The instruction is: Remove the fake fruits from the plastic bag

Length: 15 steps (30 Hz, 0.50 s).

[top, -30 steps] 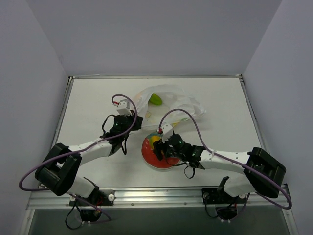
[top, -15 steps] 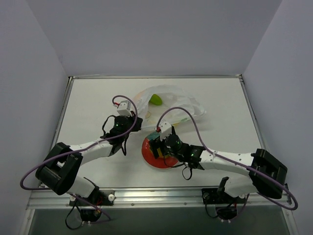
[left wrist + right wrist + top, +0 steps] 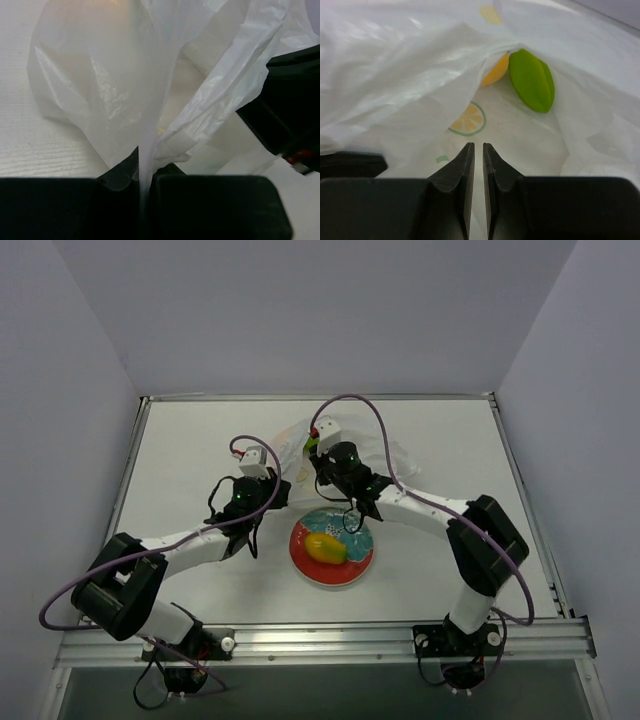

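Note:
The plastic bag [image 3: 395, 452] lies crumpled at the back middle of the table. My left gripper [image 3: 277, 487] is shut on a fold of its film [image 3: 145, 165] and holds that edge up. My right gripper [image 3: 320, 462] reaches into the bag's mouth, its jaws [image 3: 478, 145] shut with only a thin slit and nothing between them. Just ahead of them, inside the bag [image 3: 395, 75], lie a green pointed fruit [image 3: 532, 80] and an orange fruit [image 3: 496, 70] half hidden under a fold. A yellow-orange oval fruit [image 3: 326, 547] rests on the plate.
The red-and-teal floral plate [image 3: 303, 562] sits between the two arms, near the table's front. Both arms' purple cables [image 3: 370, 410] loop above the bag and the plate. White walls enclose the table on three sides.
My right arm has swung from over the plate back to the bag's mouth, leaving the yellow-orange fruit on the plate, and its jaws have closed. The left gripper has kept its hold.

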Tool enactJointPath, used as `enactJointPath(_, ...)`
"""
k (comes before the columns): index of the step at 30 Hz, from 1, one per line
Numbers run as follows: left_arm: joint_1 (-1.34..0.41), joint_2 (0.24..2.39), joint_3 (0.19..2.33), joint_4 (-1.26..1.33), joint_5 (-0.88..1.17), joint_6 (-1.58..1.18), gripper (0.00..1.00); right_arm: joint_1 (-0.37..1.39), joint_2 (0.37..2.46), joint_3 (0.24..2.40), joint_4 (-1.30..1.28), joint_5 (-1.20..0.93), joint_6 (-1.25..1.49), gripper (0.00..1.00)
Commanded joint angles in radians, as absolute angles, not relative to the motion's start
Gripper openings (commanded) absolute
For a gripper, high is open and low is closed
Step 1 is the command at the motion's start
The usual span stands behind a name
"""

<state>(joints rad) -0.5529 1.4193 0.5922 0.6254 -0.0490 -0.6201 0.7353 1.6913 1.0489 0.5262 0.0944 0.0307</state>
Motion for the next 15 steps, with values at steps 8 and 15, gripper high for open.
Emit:
enactJointPath(8,-0.545,1.371,0.626,0.632,-0.009,-0.604,0.02,0.591,1.937,1.29,0.485,-0.057,-0.11,0.25)
enactJointPath(15,-0.545,1.393,0.635,0.627,-0.003,-0.601,0.02,0.565,2.094,1.443,0.451,-0.084,-0.149,0.66)
